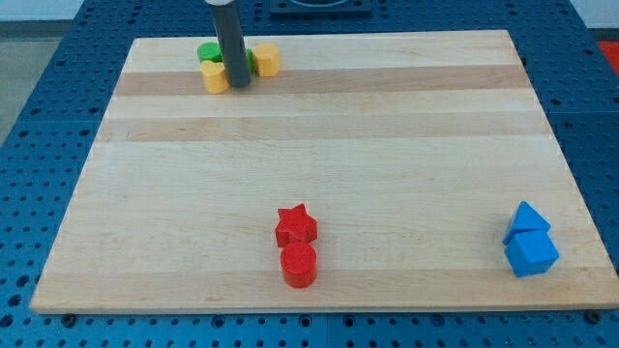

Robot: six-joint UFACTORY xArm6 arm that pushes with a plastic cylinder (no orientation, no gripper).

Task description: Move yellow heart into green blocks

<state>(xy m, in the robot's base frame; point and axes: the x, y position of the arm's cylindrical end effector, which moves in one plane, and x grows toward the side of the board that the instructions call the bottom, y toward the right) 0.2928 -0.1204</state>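
The yellow heart [215,76] sits near the top left corner of the wooden table [319,145], touching the left side of my tip [238,84], which comes down as a dark rod from the view's top edge. Just above the yellow heart lies a green block [208,51], touching or nearly touching it; its shape is hard to make out. A sliver of a second green block [252,62] shows just right of the rod, mostly hidden behind it. Beside that sliver, further right, is another yellow block [267,60], whose shape I cannot tell either. All four pieces crowd tightly around my tip, so how they meet behind the rod is hidden.

There is no claw on this arm, only the rod, so nothing opens or closes.

Well apart, near the view's bottom centre, a red star [296,225] touches a red cylinder [299,264] below it. At bottom right, a blue triangle-like block [526,221] rests against a blue block [531,253] with angled sides.
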